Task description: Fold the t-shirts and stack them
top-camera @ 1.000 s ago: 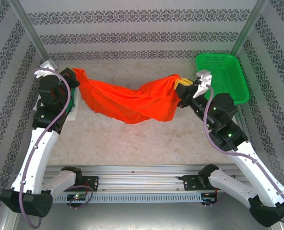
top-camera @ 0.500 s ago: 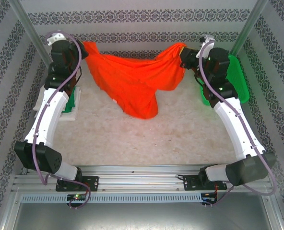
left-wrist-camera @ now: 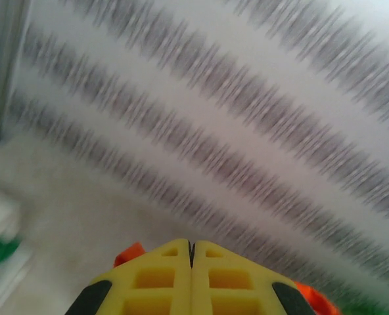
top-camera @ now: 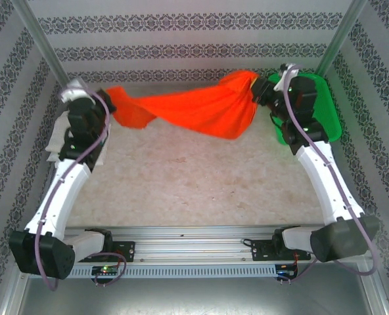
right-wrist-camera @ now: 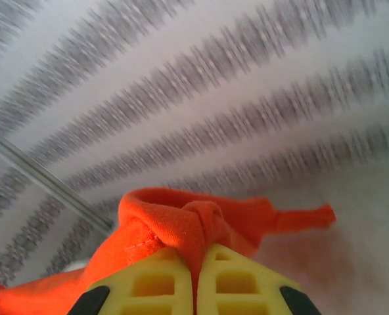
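Where it spans the upper frame, the orange shirt (top-camera: 201,108) is pinched at each end by left fingers (left-wrist-camera: 155,281) and right fingers (right-wrist-camera: 152,283).

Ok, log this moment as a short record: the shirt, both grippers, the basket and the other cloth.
shirt: bright orange-red plain cloth t-shirt, stretched in a band between the two grippers across the far side of the table
left gripper: shut on the t-shirt's left end
right gripper: shut on a bunched end of the t-shirt
basket: rigid green plastic mesh basket, far right corner, partly behind the right arm
other cloth: off-white pile at the left edge, partly hidden by the left arm
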